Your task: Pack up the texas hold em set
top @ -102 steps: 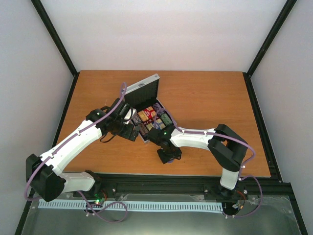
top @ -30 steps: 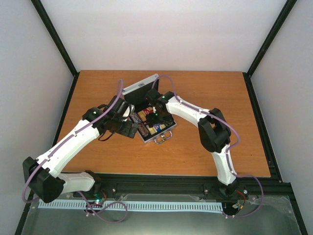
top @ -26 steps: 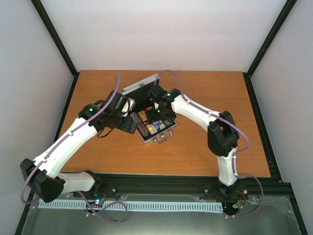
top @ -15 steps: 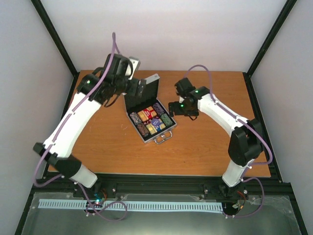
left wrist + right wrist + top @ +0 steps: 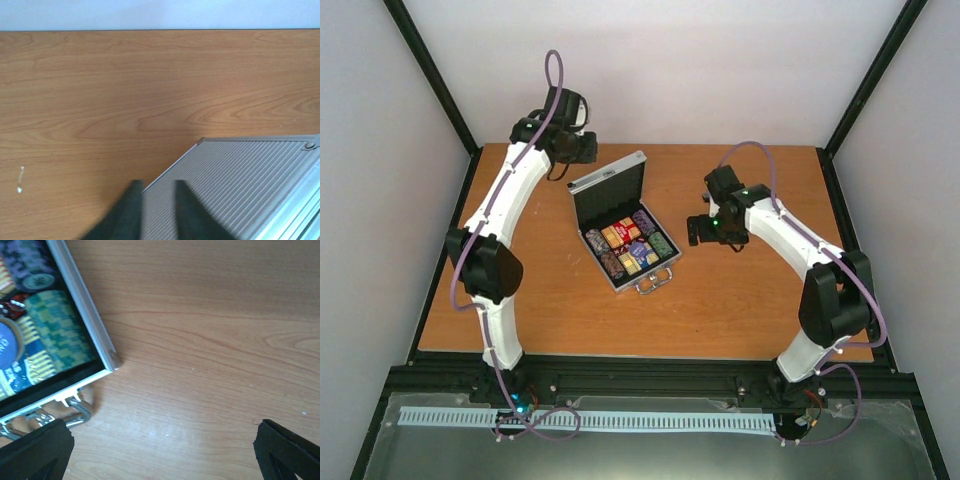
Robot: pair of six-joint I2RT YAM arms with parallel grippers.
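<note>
Top external view: the silver case (image 5: 642, 262) sits in the middle of the table (image 5: 750, 300). Its lid (image 5: 610, 184) is up and the chip stacks (image 5: 625, 248) are packed inside, just as before. A second ago both arms were reaching into it, and now they have pulled away. The left gripper (image 5: 584, 149) is up by the far edge, behind the lid. Its fingers (image 5: 131, 212) sit a little apart and hold nothing. The right gripper (image 5: 700, 231) hangs near the case's right side, spread wide and empty.
</note>
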